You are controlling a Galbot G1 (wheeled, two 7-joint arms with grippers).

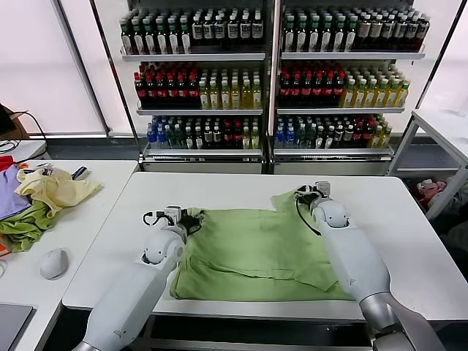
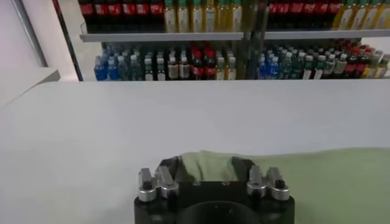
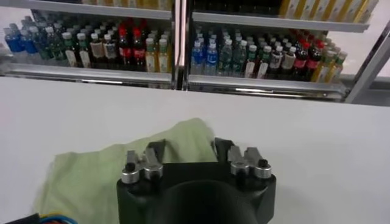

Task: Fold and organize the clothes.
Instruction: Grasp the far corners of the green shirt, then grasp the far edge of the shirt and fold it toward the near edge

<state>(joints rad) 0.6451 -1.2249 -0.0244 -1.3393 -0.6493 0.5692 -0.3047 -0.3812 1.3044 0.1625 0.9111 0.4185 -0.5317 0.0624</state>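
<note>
The light green shirt (image 1: 256,248) lies spread on the white table (image 1: 409,241), with its lower part folded over and its print hidden. My left gripper (image 1: 191,219) is at the shirt's far left corner. In the left wrist view the gripper (image 2: 207,163) is open, and the shirt's cloth (image 2: 317,176) lies bunched between the spread fingers. My right gripper (image 1: 303,196) is at the far right corner. In the right wrist view the gripper (image 3: 187,149) is open too, with the shirt's edge (image 3: 91,176) between its fingers.
A side table on the left holds a pale yellow garment (image 1: 55,189), a darker green cloth (image 1: 25,223), a purple cloth (image 1: 9,194) and a white mouse (image 1: 53,263). Shelves of bottles (image 1: 270,80) stand behind the table. Another table (image 1: 446,128) is at the right.
</note>
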